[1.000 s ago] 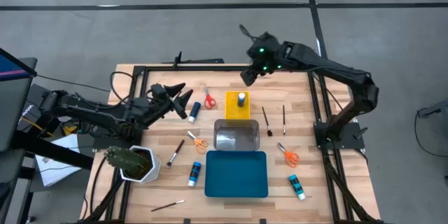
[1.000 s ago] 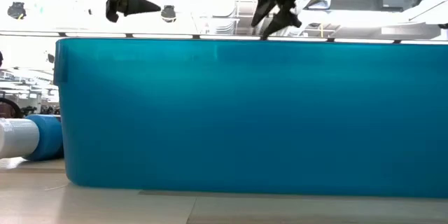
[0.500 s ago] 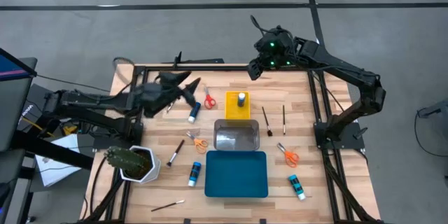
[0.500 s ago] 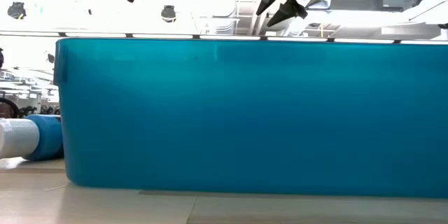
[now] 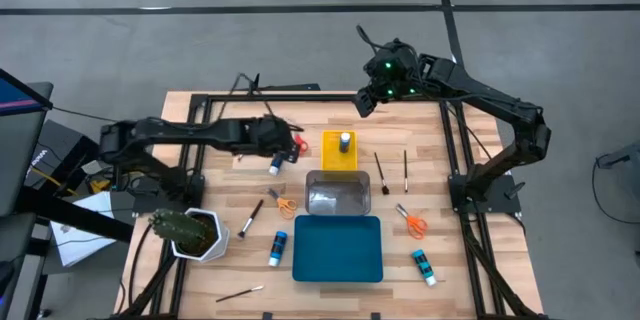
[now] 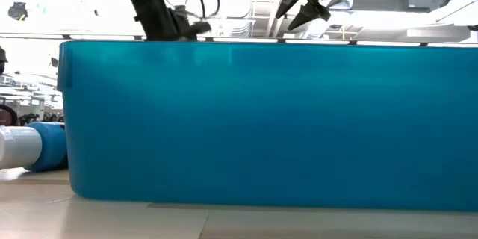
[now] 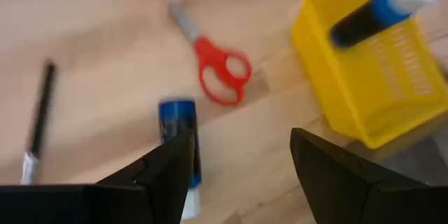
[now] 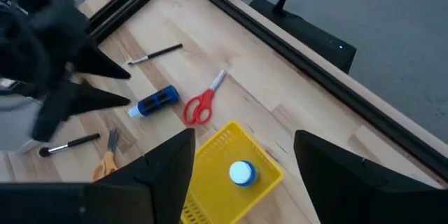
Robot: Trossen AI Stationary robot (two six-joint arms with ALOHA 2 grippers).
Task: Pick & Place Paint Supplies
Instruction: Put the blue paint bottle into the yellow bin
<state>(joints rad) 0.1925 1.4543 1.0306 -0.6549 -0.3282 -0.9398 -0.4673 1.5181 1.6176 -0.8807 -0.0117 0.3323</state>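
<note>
My left gripper (image 5: 287, 146) hangs open, tipped down, over the table's far middle. Its fingers (image 7: 164, 171) stand well above a lying blue bottle (image 7: 178, 136) with a white cap, without touching it. Red scissors (image 7: 220, 73) lie flat just beyond the bottle. To their right another blue bottle (image 5: 345, 142) stands in the yellow tray (image 5: 339, 158). My right gripper (image 5: 365, 100) is open, high over the far edge, empty. Brushes (image 5: 381, 173), orange scissors (image 5: 283, 203) and more bottles (image 5: 279, 248) lie scattered on the wood.
A clear tray (image 5: 337, 195) and a blue tray (image 5: 338, 248) sit in the middle toward the near edge. A cactus in a white pot (image 5: 190, 232) stands near left. A black frame rail (image 8: 231, 14) runs along the far edge. In the low view the blue tray's wall (image 6: 261, 119) blocks most of the table.
My left gripper has swung toward the table's right edge and come down, tipping from near level to pointing steeply down, over the lying blue bottle and red scissors. It has stayed open. My right gripper has drawn slightly up and away, then kept still.
</note>
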